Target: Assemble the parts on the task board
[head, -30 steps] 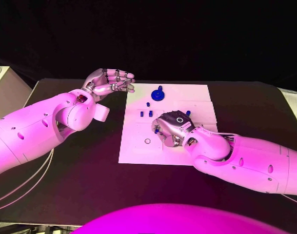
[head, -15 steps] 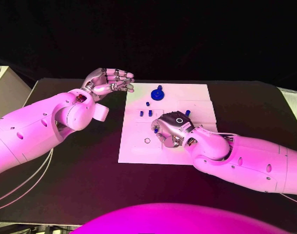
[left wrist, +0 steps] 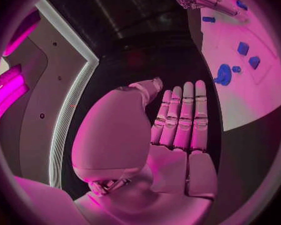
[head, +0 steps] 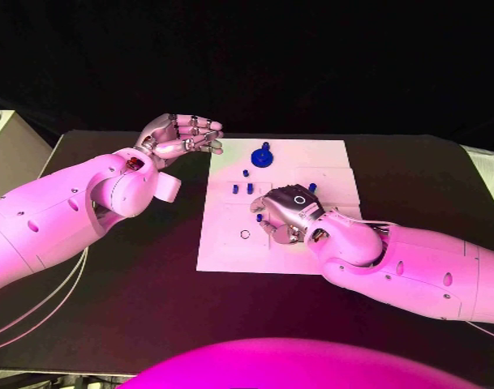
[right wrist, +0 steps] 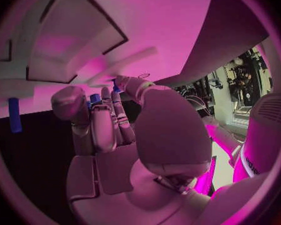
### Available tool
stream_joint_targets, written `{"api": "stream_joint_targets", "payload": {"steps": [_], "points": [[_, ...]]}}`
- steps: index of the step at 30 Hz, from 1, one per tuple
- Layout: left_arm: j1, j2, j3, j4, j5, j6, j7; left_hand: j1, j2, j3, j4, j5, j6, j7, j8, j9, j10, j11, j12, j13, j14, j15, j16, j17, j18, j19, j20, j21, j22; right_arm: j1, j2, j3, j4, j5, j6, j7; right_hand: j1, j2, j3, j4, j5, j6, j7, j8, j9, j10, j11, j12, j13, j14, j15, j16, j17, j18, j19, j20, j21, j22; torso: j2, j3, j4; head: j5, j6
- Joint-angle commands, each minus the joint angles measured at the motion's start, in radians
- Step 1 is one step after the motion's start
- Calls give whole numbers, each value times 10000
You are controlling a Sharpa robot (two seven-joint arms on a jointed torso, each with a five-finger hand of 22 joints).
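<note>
Board: white flat task board lies mid-counter.
Parts: small blue plastic parts stand toward its far edge.
Right hand: fingers curled over the board's middle, letting go of a blue piece.
Left hand: holds nothing, fingers loosely curled, beside the board's far-left corner.
Advice: draw the hand clear without knocking the piece.

The right hand rests low over the middle of the white board, fingers opening around a blue part. The left hand hovers beside the board's far left corner, empty.
</note>
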Motion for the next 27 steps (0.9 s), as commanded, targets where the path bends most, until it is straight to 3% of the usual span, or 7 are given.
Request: {"api": "stream_joint_targets", "payload": {"steps": [1, 11, 15, 17, 18, 20, 27], "points": [[0, 11, 7, 9, 36, 123, 32, 119, 11, -55, -16, 4, -17, 97, -38, -9, 3, 59, -60, 9, 77, 24, -36, 9, 109, 71, 23, -18, -10, -26, -29, -20, -39, -38, -49, -295, 157, 9, -130, 17, 46, -91, -19, -67, -34, -118, 9, -3, 5, 85, 98, -65, -29, 117, -59, -11, -72, -35, 1, 5, 0, -11, 21], [-2, 24, 7, -4, 32, 161, 7, 128, 22, -56, -14, 5, -16, 99, -44, -15, 1, 60, -66, 10, 81, 24, -50, 26, 109, 82, 21, -31, -18, -26, -338, -7, 200, -23, -315, -415, 250, 39, -317, 61, 120, -151, 3, -168, -100, -180, 17, 12, 9, 77, 104, -86, -67, 128, -61, -3, -147, -88, -2, -2, 5, -64, 105], [-5, 17, 7, -11, 28, 159, -3, 128, 22, -56, -14, 5, -16, 99, -44, -15, 1, 60, -66, 10, 81, 24, -50, 26, 109, 82, 21, -31, -18, 24, -730, 78, 527, 207, -119, -78, 271, -13, -524, 129, 162, -125, 96, -216, -142, -141, 13, 38, 17, 82, 100, -99, -100, 128, -41, -5, -161, -94, -13, -4, -16, -115, 196], [-6, 10, 7, -15, 26, 156, -4, 128, 22, -56, -14, 5, -16, 99, -44, -15, 1, 60, -66, 10, 81, 24, -50, 26, 109, 82, 21, -31, -18, 113, -955, 133, 689, 351, 70, 74, 374, -17, -734, 161, 143, -135, 103, -277, -188, -244, 37, 5, 5, 63, 128, -129, -147, 144, -68, 5, -284, -184, -13, 0, -39, -133, 254], [-7, 7, 7, -16, 25, 155, -4, 128, 22, -56, -14, 5, -16, 99, -44, -15, 1, 60, -66, 10, 81, 24, -50, 26, 109, 82, 21, -31, -18, 177, -1068, 160, 763, 438, 148, 128, 455, 6, -1024, 222, 146, -195, -140, -351, -234, -298, 39, 17, 10, 54, 125, -143, -172, 139, -59, 17, -292, -182, -12, 3, -47, -145, 277], [-9, 0, 6, -16, 24, 154, -4, 128, 22, -56, -14, 5, -16, 99, -44, -15, 1, 60, -66, 10, 81, 24, -50, 26, 109, 82, 21, -31, -18, 330, -1293, 225, 896, 599, 273, 202, 605, 59, -1499, 353, 172, -130, 38, -391, -278, -313, 34, 35, 17, 50, 123, -150, -194, 141, -48, 19, -332, -201, -9, 11, -56, -188, 333], [-23, 5, 5, -28, 2, 159, -16, 141, 25, -60, -16, 5, -14, 101, -50, -20, 1, 61, -72, 11, 88, 23, -65, 45, 110, 95, 19, -43, -26, 927, -1986, 476, 1180, 1121, 691, 387, 783, 119, -1961, 588, 147, -93, 11, -473, -349, -199, 8, 80, 33, 95, 107, -72, -92, 116, 29, 8, -224, -99, -27, 4, -34, -358, 451]]}}
